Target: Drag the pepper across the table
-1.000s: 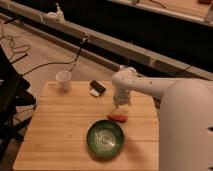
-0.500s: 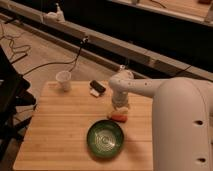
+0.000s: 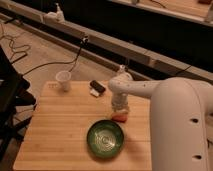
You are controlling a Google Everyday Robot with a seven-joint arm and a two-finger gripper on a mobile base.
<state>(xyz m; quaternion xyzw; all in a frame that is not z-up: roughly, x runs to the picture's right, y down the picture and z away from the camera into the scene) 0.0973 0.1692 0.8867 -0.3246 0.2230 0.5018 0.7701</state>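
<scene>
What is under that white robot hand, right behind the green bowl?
The gripper hangs low over the table, just beyond the green bowl. Below it a red-orange pepper lies on the wood. Only part of it shows; the rest is covered by the gripper.

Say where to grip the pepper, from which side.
Probably from straight above, across its narrow width near the middle. The pepper lies flat on the table, slim and elongated, with the green bowl close beside it, so a side approach looks crowded. The gripper hangs over it, covering part of it.

matt wood table (image 3: 60,130) under smooth white gripper (image 3: 120,111)
</scene>
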